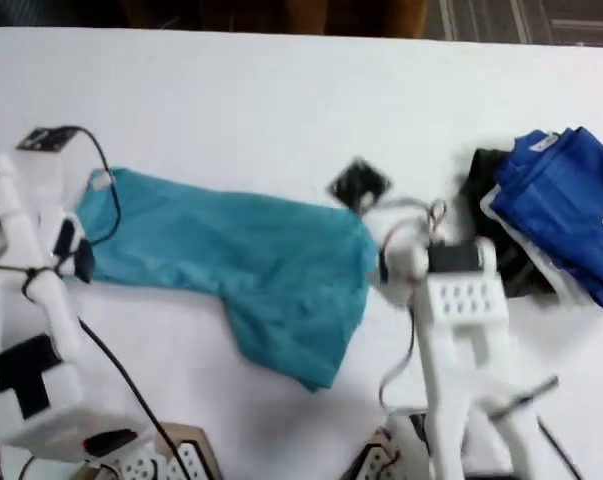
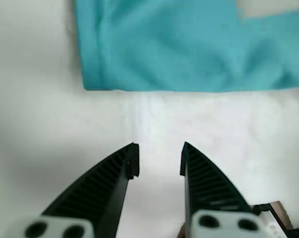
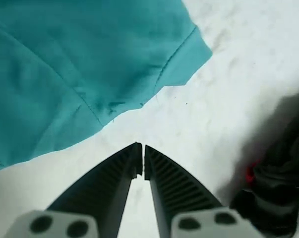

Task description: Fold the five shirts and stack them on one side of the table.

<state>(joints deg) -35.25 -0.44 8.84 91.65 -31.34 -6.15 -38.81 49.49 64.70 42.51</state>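
The teal shirt (image 1: 251,260) is lying rumpled across the middle of the white table (image 1: 281,100), folded shirts (image 1: 556,205) are sitting stacked at its right edge, the left tool (image 2: 158,159) is hovering spread apart, and the right tool (image 3: 142,159) is hovering pinched together, empty.

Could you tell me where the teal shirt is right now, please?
In the high view the teal shirt lies spread across the middle of the table, left of the stack of folded shirts.
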